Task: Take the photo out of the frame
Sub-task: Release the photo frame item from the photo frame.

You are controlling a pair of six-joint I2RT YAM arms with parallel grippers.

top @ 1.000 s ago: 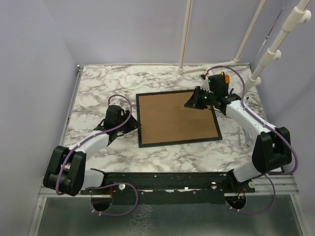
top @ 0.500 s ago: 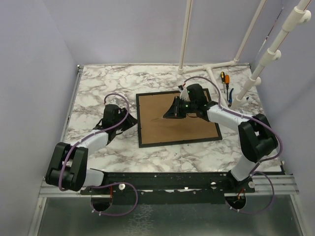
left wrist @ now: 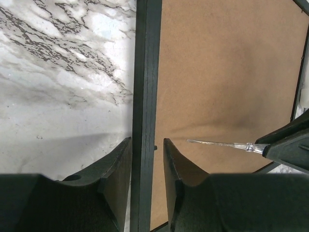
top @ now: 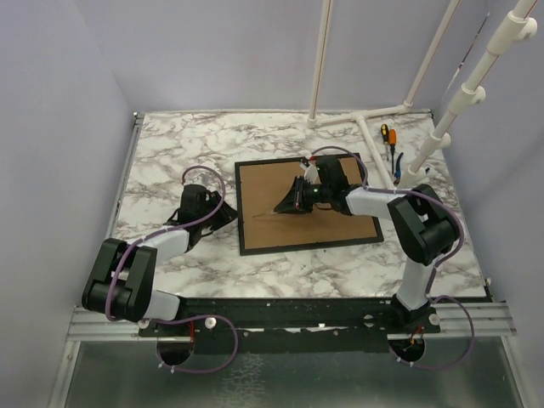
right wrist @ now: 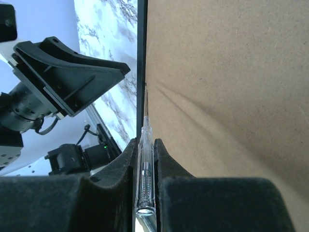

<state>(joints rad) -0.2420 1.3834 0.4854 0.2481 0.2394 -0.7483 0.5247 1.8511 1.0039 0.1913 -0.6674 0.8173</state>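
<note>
The frame (top: 306,245) lies face down on the marble table, its brown backing board (top: 336,217) up. The photo is hidden under the board. My left gripper (top: 228,214) is open, its fingers either side of the frame's black left border (left wrist: 146,72), with a small gap on the board side (left wrist: 146,141). My right gripper (top: 287,204) is shut on a clear-handled screwdriver (right wrist: 145,159). It holds the screwdriver low over the board, tip pointing at the left border (right wrist: 141,58). The screwdriver's shaft (left wrist: 217,143) also shows in the left wrist view.
An orange-handled tool (top: 387,136) and a blue-handled tool (top: 398,166) lie at the back right beside white pipes (top: 365,119). Purple walls close in the left, the back and the right. The left arm's gripper (right wrist: 67,77) stands just beyond the frame's left border.
My right gripper has moved left with the screwdriver, from the frame's far right corner across the board towards its left edge. The left gripper has barely moved.
</note>
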